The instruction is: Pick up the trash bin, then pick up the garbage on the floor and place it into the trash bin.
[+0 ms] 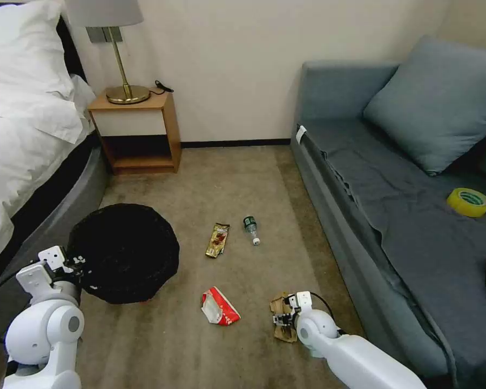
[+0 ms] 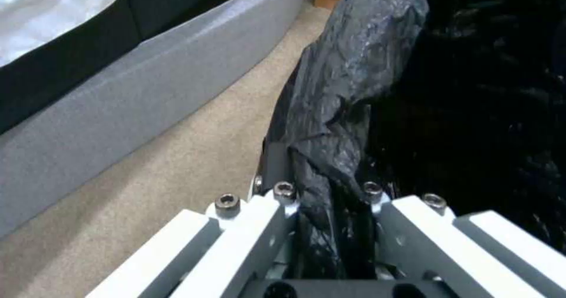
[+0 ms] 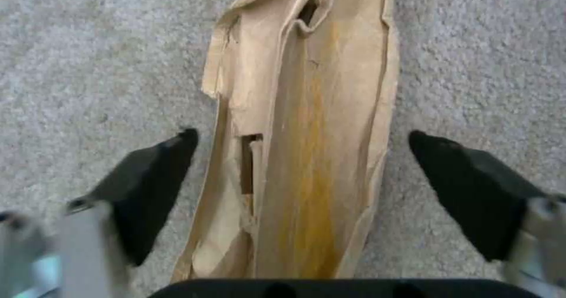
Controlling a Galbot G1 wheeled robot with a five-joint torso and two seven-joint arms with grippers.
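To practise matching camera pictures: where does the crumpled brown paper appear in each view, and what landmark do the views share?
Head view: the brown paper lies on the carpet near the bottom, right of centre, under the right gripper.
Left wrist view: not in it; the left gripper is clamped on the trash bin rim.
Right wrist view: centre, between the open fingers.
Shared landmark: the beige carpet.

My left gripper [image 1: 75, 263] pinches the rim of the trash bin [image 1: 123, 252], beside the bed [image 1: 21, 151]. My right gripper [image 3: 300, 156] straddles the crumpled paper [image 3: 307, 147], perhaps touching carpet. The packet [image 1: 220, 307] lies between; wrapper [image 1: 217, 240] and bottle [image 1: 251, 229] lie beyond.
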